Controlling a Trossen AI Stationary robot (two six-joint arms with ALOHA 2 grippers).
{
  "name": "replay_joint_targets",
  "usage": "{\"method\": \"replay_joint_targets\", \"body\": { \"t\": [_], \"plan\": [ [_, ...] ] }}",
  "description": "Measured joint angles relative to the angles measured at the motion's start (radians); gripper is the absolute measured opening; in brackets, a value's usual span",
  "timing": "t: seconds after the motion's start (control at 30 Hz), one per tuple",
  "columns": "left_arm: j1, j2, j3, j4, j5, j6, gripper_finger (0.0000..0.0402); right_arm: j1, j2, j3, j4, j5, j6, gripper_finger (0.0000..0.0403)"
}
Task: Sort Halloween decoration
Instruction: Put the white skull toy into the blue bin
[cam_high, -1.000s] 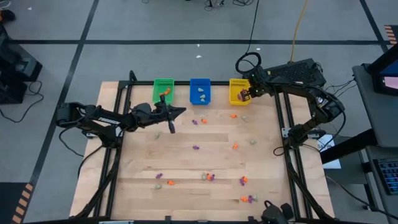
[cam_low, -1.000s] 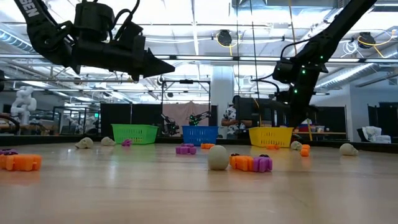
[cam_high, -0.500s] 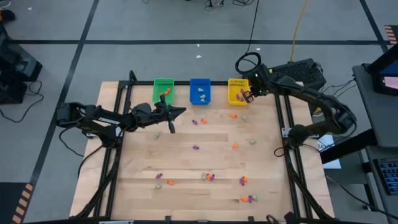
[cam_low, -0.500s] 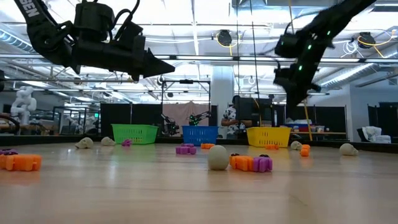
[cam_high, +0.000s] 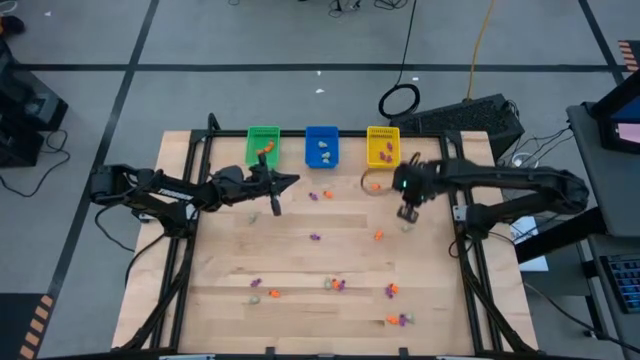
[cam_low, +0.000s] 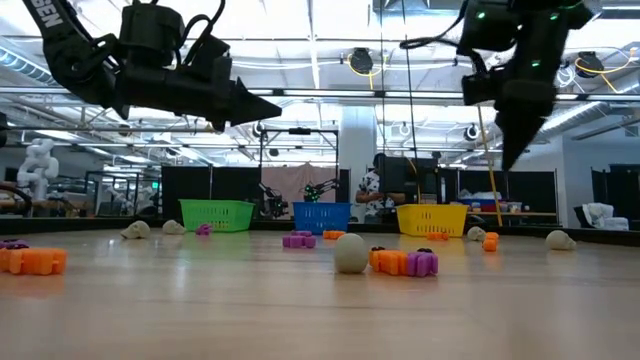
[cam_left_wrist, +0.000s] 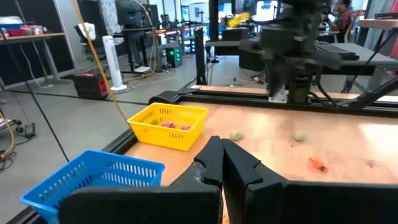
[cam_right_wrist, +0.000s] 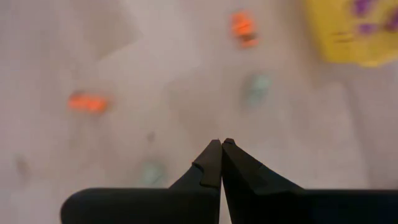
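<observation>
Trinkets (cam_high: 378, 235) lie scattered over counter (cam_high: 300, 255). They look tiny, light, rigid; likely need a pinch across the middle. Right hand (cam_high: 408, 212) clenched, empty, above pale trinket. Left hand (cam_high: 277, 207) clenched, idle.

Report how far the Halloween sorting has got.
Done: a few trinkets already lie in the green bin, blue bin and yellow bin.

In hand: nothing. The right claw is shut and empty above the table; the left claw waits shut near the green bin.

Left: most trinkets lie scattered on the table.
</observation>
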Motion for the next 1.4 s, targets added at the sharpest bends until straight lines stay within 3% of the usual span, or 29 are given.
{"method": "replay_joint_targets", "body": {
  "t": [0.13, 0.3, 0.53, 0.67, 0.87, 1.23, 1.4],
  "plan": [
    [0.0, 0.0, 0.0, -0.022, 0.002, 0.0, 0.0, 0.142, 0.001, -0.024, 0.004, -0.003, 0.048, 0.0008],
    [0.0, 0.0, 0.0, -0.041, 0.003, 0.0, 0.0, 0.237, 0.026, -0.025, 0.006, -0.003, 0.108, 0.0057],
    [0.0, 0.0, 0.0, -0.044, 0.003, 0.0, 0.0, 0.302, 0.153, -0.025, -0.002, -0.003, 0.105, 0.0148],
    [0.0, 0.0, 0.0, -0.047, 0.003, 0.0, 0.0, 0.311, 0.24, -0.025, -0.013, -0.003, 0.069, 0.0178],
    [-0.001, 0.0, 0.0, -0.052, 0.003, 0.0, 0.0, 0.31, 0.312, -0.025, -0.009, 0.0, -0.017, 0.0186],
    [-0.001, 0.0, 0.0, -0.072, 0.003, 0.0, 0.0, 0.309, 0.321, -0.099, 0.028, -0.002, -0.065, 0.0177],
    [-0.001, 0.0, 0.0, -0.072, 0.003, 0.001, 0.0, 0.309, 0.315, -0.148, 0.168, -0.002, -0.08, 0.0176]
  ]
}}
